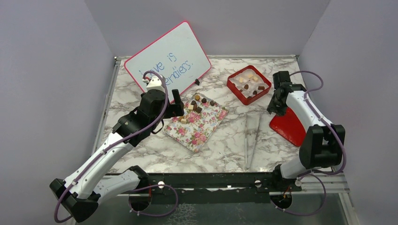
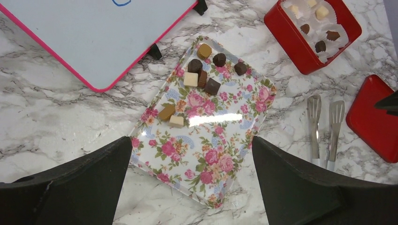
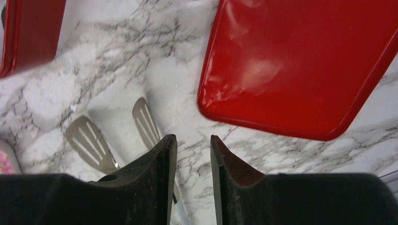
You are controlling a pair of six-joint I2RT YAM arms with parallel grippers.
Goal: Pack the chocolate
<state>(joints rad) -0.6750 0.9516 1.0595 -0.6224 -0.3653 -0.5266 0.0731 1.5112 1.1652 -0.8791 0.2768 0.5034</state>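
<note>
Several chocolate pieces, dark brown, mid-brown and cream, lie at the far end of the floral tray. In the left wrist view a cluster and two tan pieces lie on the tray. More pieces sit in white cups in the red box. My left gripper hovers over the tray's left edge, open wide and empty. My right gripper is over bare marble beside the red lid, its jaws a narrow gap apart with nothing between them.
Metal tongs lie between the tray and the red lid; their tips show in the right wrist view. A pink-framed whiteboard stands at the back left. Grey walls enclose the marble table on three sides.
</note>
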